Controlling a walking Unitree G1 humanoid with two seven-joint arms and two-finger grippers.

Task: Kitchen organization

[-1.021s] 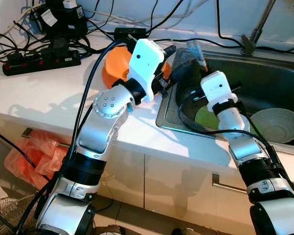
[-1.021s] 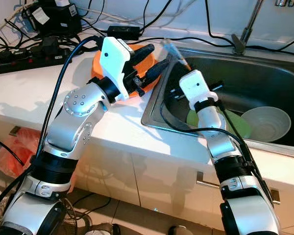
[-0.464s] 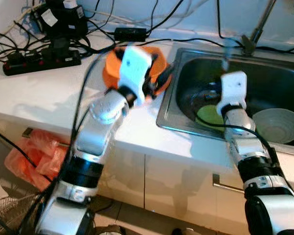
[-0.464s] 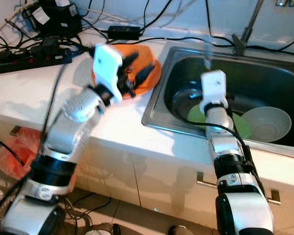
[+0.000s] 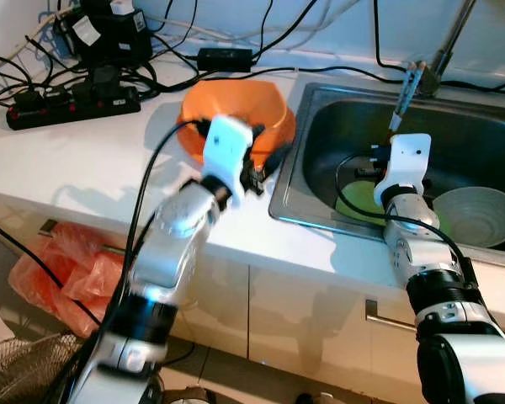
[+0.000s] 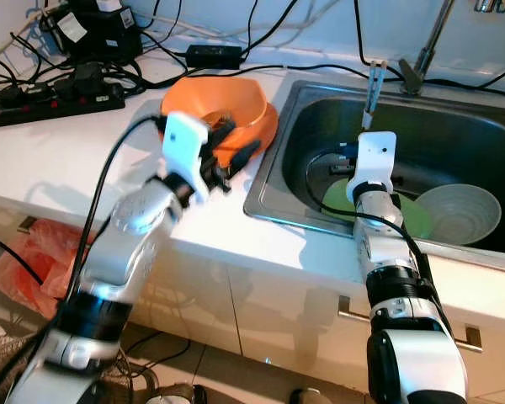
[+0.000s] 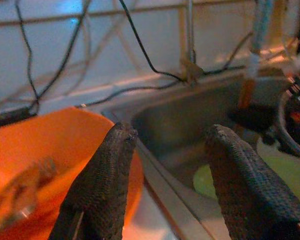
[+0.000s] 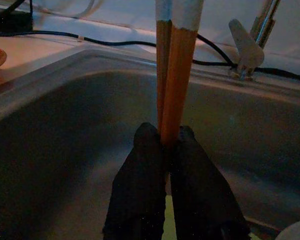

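Observation:
An orange bowl (image 5: 236, 114) stands on the white counter beside the sink (image 5: 320, 215). My left gripper (image 5: 265, 162) hovers over the bowl's front rim, open, with nothing between its fingers (image 7: 110, 165). In the left wrist view something shiny and blurred (image 7: 20, 200) lies inside the bowl. My right gripper (image 8: 164, 142) is over the sink, shut on a pair of orange chopsticks (image 5: 401, 94) with pale blue tips, held nearly upright. Under it in the sink lie a green plate (image 5: 358, 202) and a pale bowl (image 5: 475, 215).
A faucet (image 5: 442, 50) rises behind the sink. Black power strips and tangled cables (image 5: 67, 101) crowd the counter's back left. An orange plastic bag (image 5: 59, 269) hangs below the counter edge. Cabinet doors with a handle (image 5: 391, 320) face me.
My left arm has dropped and drawn back from above the bowl to its front rim. The right gripper has swung the chopsticks from a slant to upright, further over the sink.

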